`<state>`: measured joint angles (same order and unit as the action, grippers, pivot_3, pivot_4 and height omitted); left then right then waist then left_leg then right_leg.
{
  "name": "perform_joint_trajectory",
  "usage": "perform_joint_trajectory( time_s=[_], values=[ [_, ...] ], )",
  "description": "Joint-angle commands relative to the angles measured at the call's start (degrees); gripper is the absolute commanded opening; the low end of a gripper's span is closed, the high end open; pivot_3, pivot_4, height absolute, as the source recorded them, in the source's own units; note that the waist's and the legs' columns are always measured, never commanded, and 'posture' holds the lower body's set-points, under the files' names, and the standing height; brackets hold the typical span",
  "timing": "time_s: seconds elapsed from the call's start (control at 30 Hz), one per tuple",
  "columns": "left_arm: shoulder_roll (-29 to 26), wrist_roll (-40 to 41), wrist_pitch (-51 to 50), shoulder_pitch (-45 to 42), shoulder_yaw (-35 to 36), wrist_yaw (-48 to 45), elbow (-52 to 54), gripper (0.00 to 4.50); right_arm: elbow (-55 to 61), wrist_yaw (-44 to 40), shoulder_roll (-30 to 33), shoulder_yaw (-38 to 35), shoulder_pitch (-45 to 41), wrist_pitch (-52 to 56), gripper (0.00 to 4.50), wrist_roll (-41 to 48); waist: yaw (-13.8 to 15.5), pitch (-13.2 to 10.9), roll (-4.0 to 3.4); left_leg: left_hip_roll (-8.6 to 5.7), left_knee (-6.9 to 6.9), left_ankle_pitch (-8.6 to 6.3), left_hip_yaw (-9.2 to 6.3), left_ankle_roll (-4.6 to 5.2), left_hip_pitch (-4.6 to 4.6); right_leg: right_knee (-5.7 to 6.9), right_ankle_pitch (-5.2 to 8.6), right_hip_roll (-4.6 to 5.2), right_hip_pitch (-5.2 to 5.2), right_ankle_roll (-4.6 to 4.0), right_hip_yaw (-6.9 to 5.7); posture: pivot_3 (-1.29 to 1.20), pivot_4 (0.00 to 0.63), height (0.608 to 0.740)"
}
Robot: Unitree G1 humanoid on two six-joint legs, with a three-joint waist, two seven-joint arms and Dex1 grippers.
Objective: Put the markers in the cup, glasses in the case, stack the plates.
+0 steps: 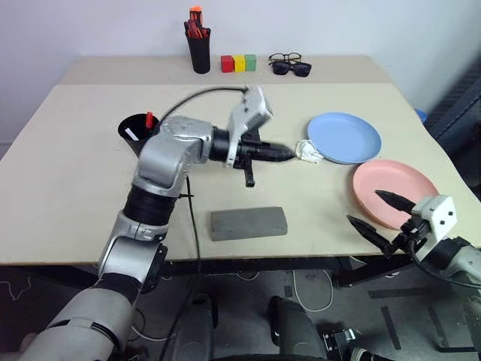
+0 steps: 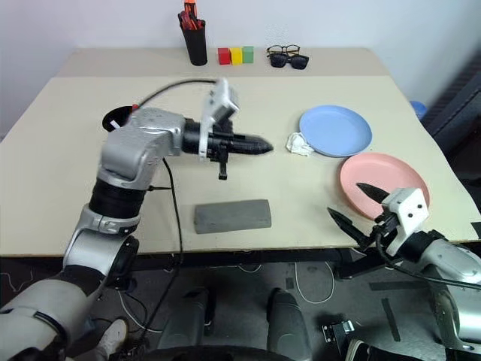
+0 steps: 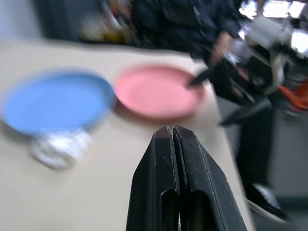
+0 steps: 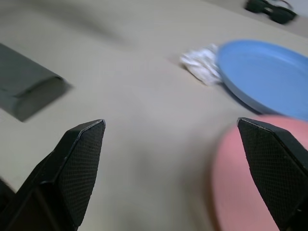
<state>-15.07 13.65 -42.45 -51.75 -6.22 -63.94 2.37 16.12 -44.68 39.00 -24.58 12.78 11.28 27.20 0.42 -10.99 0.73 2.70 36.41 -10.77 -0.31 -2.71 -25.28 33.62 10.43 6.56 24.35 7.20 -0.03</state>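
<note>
The black cup point(image 1: 137, 133) stands at the table's left with the red marker point(image 1: 149, 119) and a white-ended marker point(image 1: 131, 134) sticking out of it. My left gripper point(image 1: 290, 154) is shut on nothing and points level toward the blue plate point(image 1: 344, 138), hovering over the table's middle. The pink plate point(image 1: 394, 188) lies in front of the blue one, the two side by side. My right gripper point(image 1: 364, 207) is open at the pink plate's near left rim. The grey case point(image 1: 248, 223) lies closed near the front edge. The wire-frame glasses point(image 1: 285, 57) rest at the back.
A crumpled white wrapper point(image 1: 308, 152) touches the blue plate's left rim. At the back stand a tall black pen holder point(image 1: 199, 47) with red pens, three coloured blocks point(image 1: 238, 63) and dark sunglasses point(image 1: 291, 69). A black cable point(image 1: 189, 203) hangs from my left arm over the front edge.
</note>
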Motion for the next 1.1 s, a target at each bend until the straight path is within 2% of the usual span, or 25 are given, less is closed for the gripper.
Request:
perform_joint_trajectory(
  time_s=[0.03, 0.07, 0.27, 0.43, 0.63, 0.73, 0.97, 1.1],
  values=[
    [-2.02, 3.67, 4.51, 6.82, -2.32, -2.88, 6.50, 0.89, -3.40, 0.51, 0.46, -1.78, -0.87, -0.68, 4.50, -0.93, -0.03, 0.09, -0.14, 0.00, -0.01, 0.00, 0.00, 0.00, 0.04, 0.01, 0.05, 0.00, -0.02, 0.07, 0.01, 0.00, 0.150, 0.740],
    [-2.39, 5.73, 3.91, 8.29, -2.12, -4.11, 7.23, 1.38, -5.17, 0.26, 0.73, -1.21, -1.42, -1.27, 4.50, -1.72, -0.02, 0.09, -0.14, 0.00, 0.00, 0.00, 0.00, 0.00, 0.07, 0.03, 0.05, 0.00, -0.05, 0.08, 0.01, 0.00, 0.150, 0.740],
    [-5.77, 5.23, 6.77, 10.09, -4.22, -3.65, 5.37, 4.41, -16.55, -0.96, 1.67, 3.51, -8.24, -4.64, 4.50, -7.23, -0.36, 0.09, -0.18, 0.01, 0.55, -0.02, 0.00, -0.03, -0.09, -0.08, -0.01, 0.00, -0.16, -0.01, 0.01, 0.00, 0.150, 0.740],
    [-8.00, 4.30, 11.27, 10.67, -5.26, -4.40, 5.06, 4.47, -22.91, -1.40, 1.49, 6.99, -14.13, -5.86, 4.50, -9.95, -1.40, 0.10, -0.23, 0.00, 0.68, -0.08, 0.03, -0.12, -0.13, -0.64, -0.01, 0.02, -0.53, -0.01, 0.00, 0.00, 0.150, 0.740],
    [-10.12, 5.01, 12.22, 11.87, -5.75, -4.16, 6.26, 4.47, -27.95, -0.47, 1.54, 10.37, -19.69, -5.05, 4.50, -13.06, -1.37, 0.10, -0.23, 0.00, 0.51, 0.01, 0.02, 0.04, -0.10, -0.30, -0.02, 0.02, -0.34, -0.02, 0.00, 0.00, 0.150, 0.740],
    [-10.48, 5.10, 12.44, 12.11, -5.72, -3.68, 6.39, 4.50, -29.99, 0.77, 1.67, 10.96, -21.79, -4.23, 3.58, -14.32, -1.17, 0.09, -0.22, 0.00, 0.39, 0.01, 0.01, 0.06, -0.12, -0.10, -0.02, 0.02, -0.15, -0.03, 0.01, 0.00, 0.150, 0.740],
    [-11.15, 5.20, 13.01, 12.83, -6.01, -2.96, 6.95, 4.50, -26.12, 3.25, 2.35, 10.57, -20.47, -3.13, 0.04, -16.24, -1.13, 0.09, -0.22, 0.00, 0.32, 0.02, 0.01, 0.07, -0.13, -0.07, -0.01, 0.01, -0.10, -0.01, 0.01, 0.00, 0.150, 0.740],
    [-10.90, 5.40, 12.77, 13.21, -5.86, -1.83, 7.45, 4.50, -20.92, 6.17, 3.61, 8.58, -18.40, -2.33, 0.04, -17.36, -1.11, 0.10, -0.22, 0.00, 0.34, 0.02, 0.01, 0.07, -0.10, -0.06, -0.01, 0.01, -0.12, -0.01, 0.01, 0.00, 0.150, 0.740]
  ],
)
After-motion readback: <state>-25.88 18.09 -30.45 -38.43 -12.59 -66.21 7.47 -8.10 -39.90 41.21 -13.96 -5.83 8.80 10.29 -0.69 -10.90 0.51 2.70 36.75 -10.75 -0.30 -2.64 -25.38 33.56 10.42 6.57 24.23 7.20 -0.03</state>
